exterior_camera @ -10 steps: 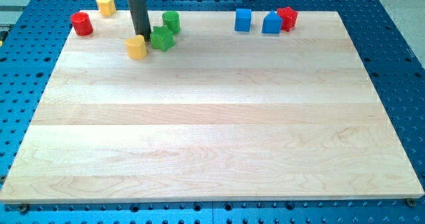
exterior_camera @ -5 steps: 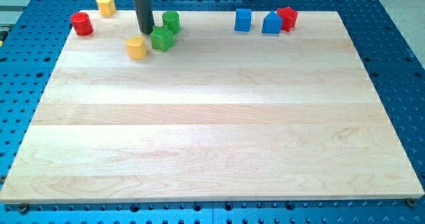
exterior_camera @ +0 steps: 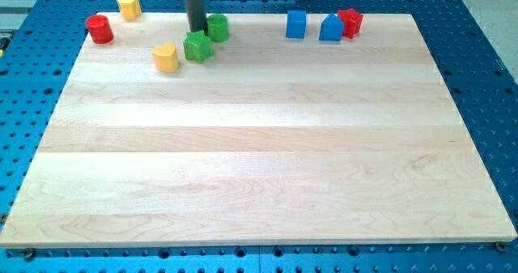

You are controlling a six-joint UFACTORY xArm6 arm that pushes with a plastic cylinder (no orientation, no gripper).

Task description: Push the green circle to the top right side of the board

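The green circle (exterior_camera: 218,27) is a short green cylinder near the board's top edge, left of centre. My tip (exterior_camera: 197,31) is right against its left side, touching or nearly touching it. A green star-shaped block (exterior_camera: 197,46) lies just below my tip. A yellow block (exterior_camera: 165,57) lies to the lower left of the star.
A red cylinder (exterior_camera: 99,29) and a yellow block (exterior_camera: 128,5) sit at the top left. A blue cube (exterior_camera: 296,24), a blue block (exterior_camera: 330,28) and a red star-shaped block (exterior_camera: 350,21) sit at the top right. The wooden board (exterior_camera: 259,159) rests on a blue perforated table.
My tip has moved up and to the right, away from the yellow block, to the green circle's left side. The green circle has shifted slightly to the right.
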